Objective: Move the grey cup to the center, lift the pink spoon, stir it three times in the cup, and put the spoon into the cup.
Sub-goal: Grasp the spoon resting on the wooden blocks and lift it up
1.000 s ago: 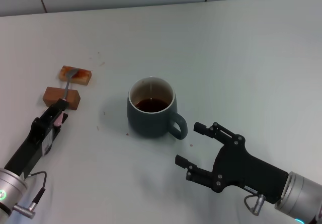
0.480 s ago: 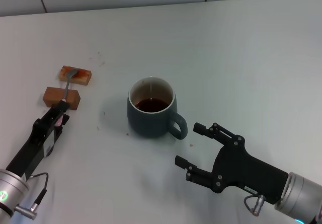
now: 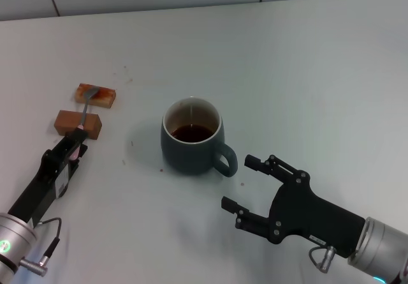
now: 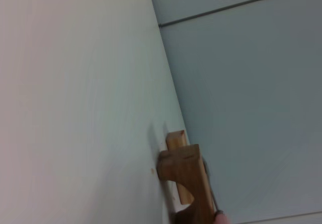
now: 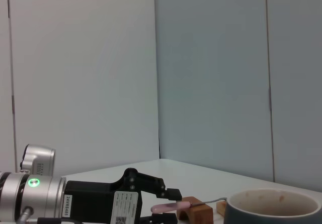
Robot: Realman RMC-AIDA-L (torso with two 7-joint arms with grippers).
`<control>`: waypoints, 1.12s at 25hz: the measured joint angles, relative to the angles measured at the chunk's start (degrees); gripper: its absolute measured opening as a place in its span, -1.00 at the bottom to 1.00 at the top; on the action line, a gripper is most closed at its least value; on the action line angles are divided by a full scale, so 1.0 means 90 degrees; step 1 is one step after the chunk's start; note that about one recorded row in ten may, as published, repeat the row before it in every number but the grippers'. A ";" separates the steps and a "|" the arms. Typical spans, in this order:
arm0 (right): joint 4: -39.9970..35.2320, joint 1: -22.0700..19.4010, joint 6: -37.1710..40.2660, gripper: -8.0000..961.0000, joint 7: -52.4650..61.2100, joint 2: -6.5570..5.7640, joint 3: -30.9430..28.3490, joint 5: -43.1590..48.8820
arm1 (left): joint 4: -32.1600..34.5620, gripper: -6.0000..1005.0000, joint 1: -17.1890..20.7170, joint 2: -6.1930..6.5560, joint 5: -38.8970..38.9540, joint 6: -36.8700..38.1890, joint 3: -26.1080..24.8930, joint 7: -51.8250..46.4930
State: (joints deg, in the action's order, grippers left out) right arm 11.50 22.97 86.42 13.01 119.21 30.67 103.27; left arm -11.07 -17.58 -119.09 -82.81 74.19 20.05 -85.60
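Note:
The grey cup (image 3: pixel 191 138) stands mid-table holding dark liquid, its loop handle turned toward my right gripper (image 3: pixel 238 182), which is open and empty a little way from that handle. The cup's rim (image 5: pixel 271 204) also shows in the right wrist view. The pink spoon (image 3: pixel 84 112) lies across two brown blocks at the left, bowl on the far block. My left gripper (image 3: pixel 73 145) is half closed and closing, with its fingers on either side of the spoon's pink handle (image 5: pixel 168 208); a gap shows above the handle.
Two brown blocks carry the spoon: the far one (image 3: pixel 95 95) and the near one (image 3: pixel 78 123), which also shows in the left wrist view (image 4: pixel 188 178). Small brown specks mark the white table (image 3: pixel 306 73) around the cup. A wall runs behind the table.
My left gripper has closed slightly around the spoon's handle. The cup, the spoon and my right gripper have not moved.

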 joint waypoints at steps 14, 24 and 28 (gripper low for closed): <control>-0.0081 0.0055 0.0007 0.67 0.0177 -0.0004 -0.0029 0.0000 | 0.0003 -0.56 -0.0125 0.0019 -0.0017 -0.0265 -0.0100 -0.0035; -0.0220 0.0064 0.0008 0.67 0.0449 -0.0012 -0.0041 0.0000 | 0.0143 -0.70 -0.0172 0.0049 -0.0228 -0.0096 -0.0050 -0.0040; -0.0236 0.0096 0.0007 0.67 0.0498 -0.0014 -0.0019 0.0000 | 0.0226 -0.74 -0.0189 0.0057 -0.0264 0.0230 -0.0043 -0.0002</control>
State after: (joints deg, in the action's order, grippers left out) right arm 9.38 23.84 86.48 17.49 119.09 30.50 103.27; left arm -9.04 -19.29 -118.58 -85.19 76.26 19.66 -85.62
